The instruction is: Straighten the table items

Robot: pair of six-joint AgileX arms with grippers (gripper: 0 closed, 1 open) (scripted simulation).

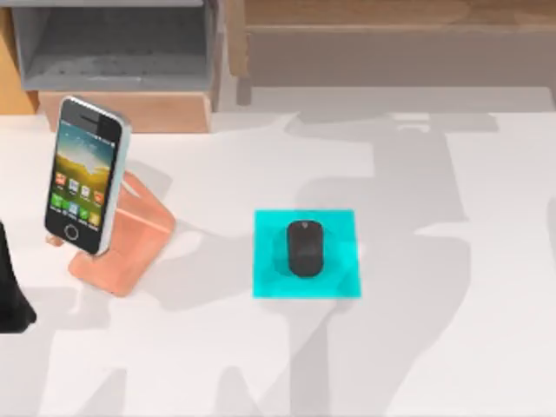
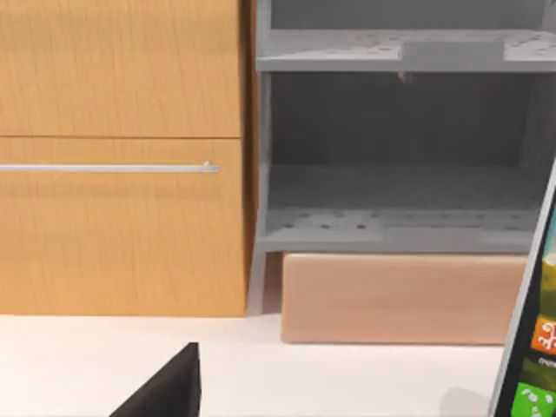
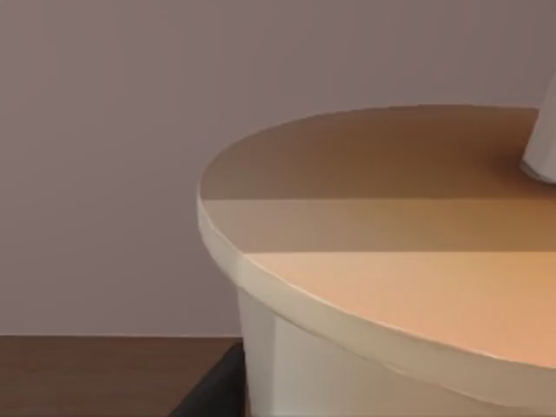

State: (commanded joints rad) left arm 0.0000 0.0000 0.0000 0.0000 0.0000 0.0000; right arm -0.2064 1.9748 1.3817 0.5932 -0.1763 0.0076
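Behind the broad white desk (image 1: 434, 347) stands wooden and grey shelving (image 2: 400, 139), and our view from above looks down on a fairly orderly surface. Our left pincer (image 2: 165, 395) shows as a dark wedge low in the left wrist view, just short of the smartphone (image 1: 84, 174), and as a black shape at the desk's left edge from above; we cannot tell how far its fingers are parted, nor that it has hold of anything. From the right wrist camera we see the bubble-tea cup (image 3: 382, 287) very close, its tan lid and pale wall looming, the white straw (image 3: 543, 148) rising from it; whether the right arm's pincer grips it we cannot tell either. Outward from there, the smartphone leans upright in the rose-pink stand (image 1: 130, 243) at the desk's left, and the mouse (image 1: 305, 248) rests on the cyan pad (image 1: 339, 278) near the middle. We judge the cup light, thin-walled and easily crushed, best held around its body below the lid; the phone stiff, slick and glass-faced, best taken by its long edges; the mouse hard, smooth and rounded, best pinched across its narrow flanks.
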